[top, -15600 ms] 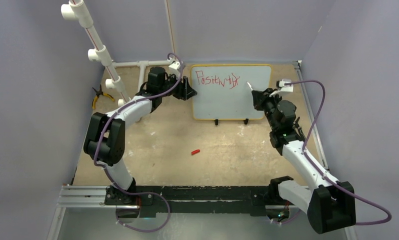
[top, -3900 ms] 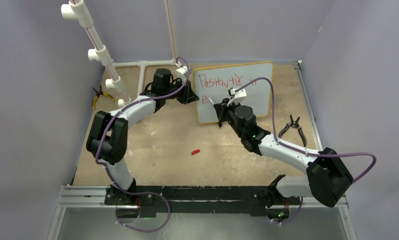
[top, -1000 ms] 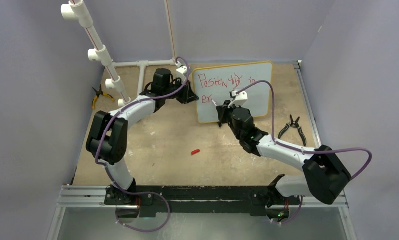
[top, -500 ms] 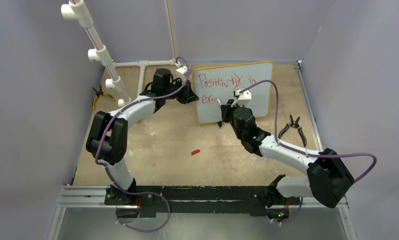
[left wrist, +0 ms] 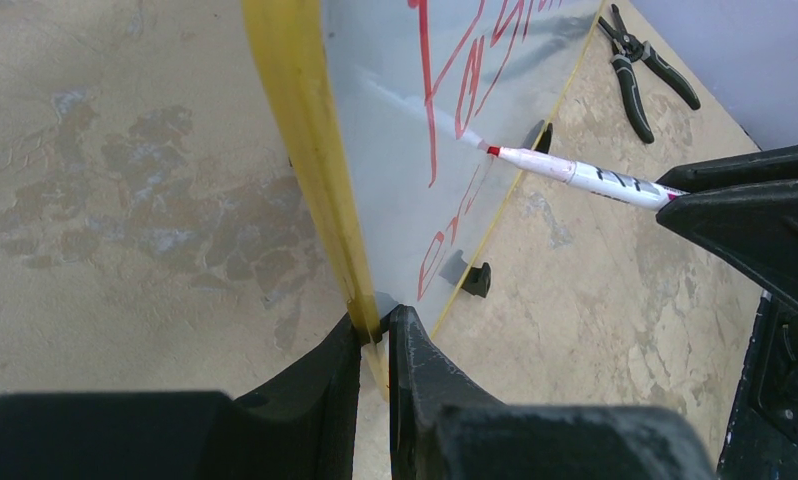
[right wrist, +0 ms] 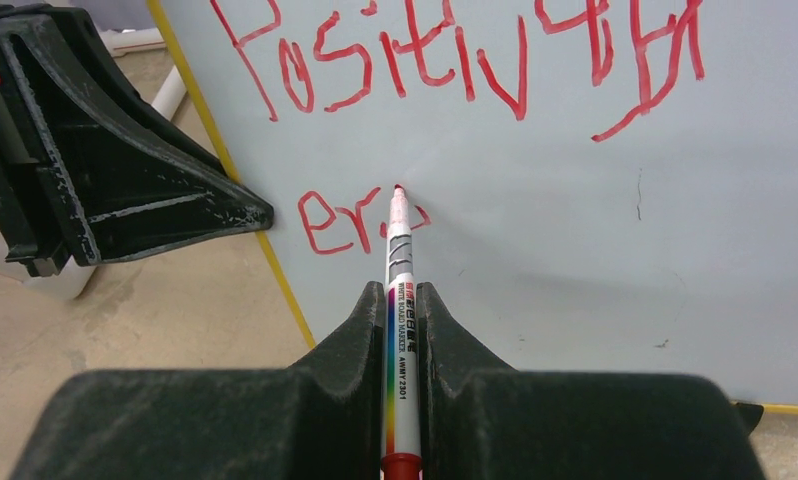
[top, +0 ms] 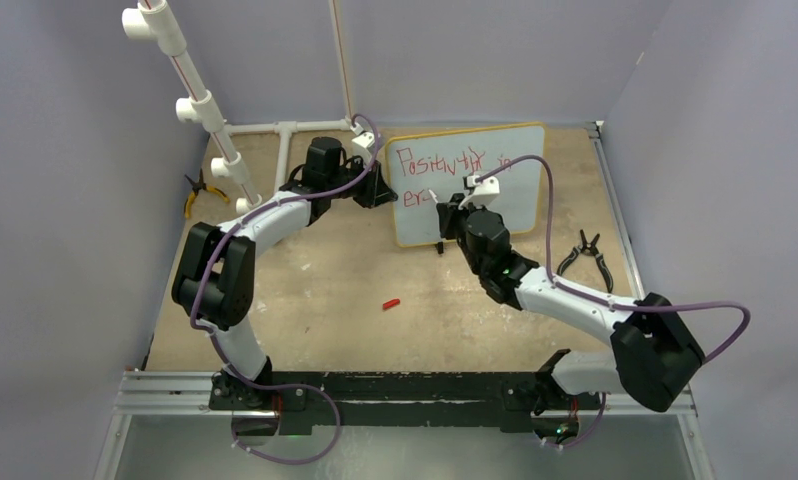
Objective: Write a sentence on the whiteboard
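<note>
The whiteboard (top: 495, 195), white with a yellow frame, stands tilted at the back of the table. My left gripper (top: 377, 186) is shut on its left frame edge (left wrist: 315, 170). The red sentence (top: 445, 162) reads "Positiv.. in" on the top line and "er" with a fresh stroke (right wrist: 325, 222) on the second. My right gripper (top: 447, 213) is shut on a white marker (right wrist: 402, 330). Its red tip (right wrist: 398, 190) touches the board just right of "er". The marker also shows in the left wrist view (left wrist: 575, 175).
A red marker cap (top: 391, 302) lies on the table in front of the board. Black pliers (top: 585, 252) lie at the right, yellow-handled pliers (top: 197, 192) at the left. A white PVC pipe frame (top: 210, 110) stands at the back left.
My right gripper has shifted slightly along the second line, and the marker tip has added a stroke after "er". Earlier the board was turned and "in" and "er" were written. The left gripper keeps holding the board.
</note>
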You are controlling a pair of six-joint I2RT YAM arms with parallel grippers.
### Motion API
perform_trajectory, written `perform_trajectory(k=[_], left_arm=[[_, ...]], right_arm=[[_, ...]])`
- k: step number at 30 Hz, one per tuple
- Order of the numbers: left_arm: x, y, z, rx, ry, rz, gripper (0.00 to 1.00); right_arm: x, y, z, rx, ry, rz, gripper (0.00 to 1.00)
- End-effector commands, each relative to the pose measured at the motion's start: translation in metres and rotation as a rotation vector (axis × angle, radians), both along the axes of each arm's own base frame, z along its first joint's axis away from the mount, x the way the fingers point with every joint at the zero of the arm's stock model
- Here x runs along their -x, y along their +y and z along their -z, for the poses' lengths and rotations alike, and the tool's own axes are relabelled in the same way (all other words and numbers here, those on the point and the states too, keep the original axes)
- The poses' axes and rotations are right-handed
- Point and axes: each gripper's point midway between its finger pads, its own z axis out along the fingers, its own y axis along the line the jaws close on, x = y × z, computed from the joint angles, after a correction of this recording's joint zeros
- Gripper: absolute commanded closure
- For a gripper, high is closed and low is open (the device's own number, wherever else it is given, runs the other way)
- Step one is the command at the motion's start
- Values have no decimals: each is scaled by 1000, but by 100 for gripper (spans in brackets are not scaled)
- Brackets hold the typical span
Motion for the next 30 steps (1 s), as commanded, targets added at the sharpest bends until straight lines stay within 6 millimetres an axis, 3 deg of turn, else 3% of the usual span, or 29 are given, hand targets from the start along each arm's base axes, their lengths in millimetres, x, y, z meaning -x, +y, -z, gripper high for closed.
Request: perform_trajectory(k=[1, 9, 18, 30], left_arm=[[-6, 4, -30, 9, -107, -6, 100], [-6, 4, -30, 9, -107, -6, 100], [-6, 4, -29, 9, -105, -7, 100], [-6, 4, -30, 9, -107, -7, 100]], right_arm=[[-8, 10, -20, -23, -54, -28, 100], [-4, 9, -4, -17, -16, -33, 100], [8, 8, 27, -16, 61, -55, 100], [10, -13, 31, 1, 96, 44, 100]])
